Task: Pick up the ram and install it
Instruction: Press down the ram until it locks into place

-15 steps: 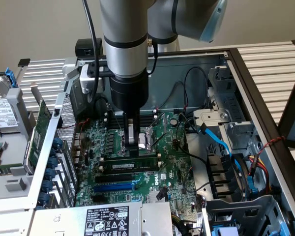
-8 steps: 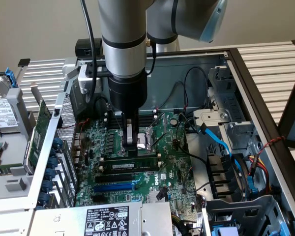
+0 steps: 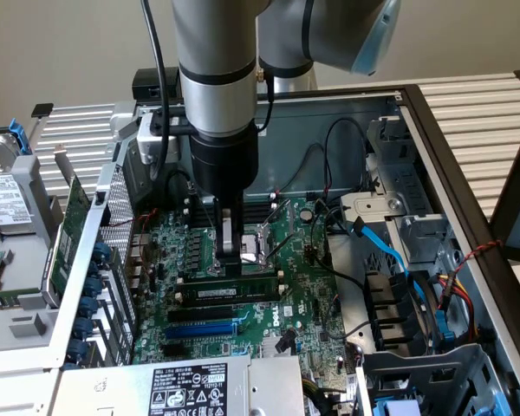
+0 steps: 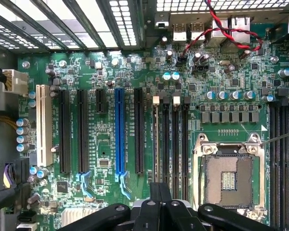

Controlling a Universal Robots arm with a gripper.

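Note:
The ram (image 3: 253,284), a long green stick with a white label, stands upright in a black memory slot beside the CPU socket (image 3: 262,245). My gripper (image 3: 230,267) comes straight down on the middle of the ram, fingers shut, their tips at its upper edge. Whether they pinch the edge or only rest on it I cannot tell. In the wrist view the shut black fingers (image 4: 155,192) point along the memory slots (image 4: 171,139), next to the open CPU socket (image 4: 229,178).
The motherboard (image 3: 303,299) lies inside an open computer case. Black and blue expansion slots (image 3: 199,329) run in front of the ram. Blue and black cables (image 3: 390,260) hang on the exterior view's right. A power supply label (image 3: 191,387) sits at the front.

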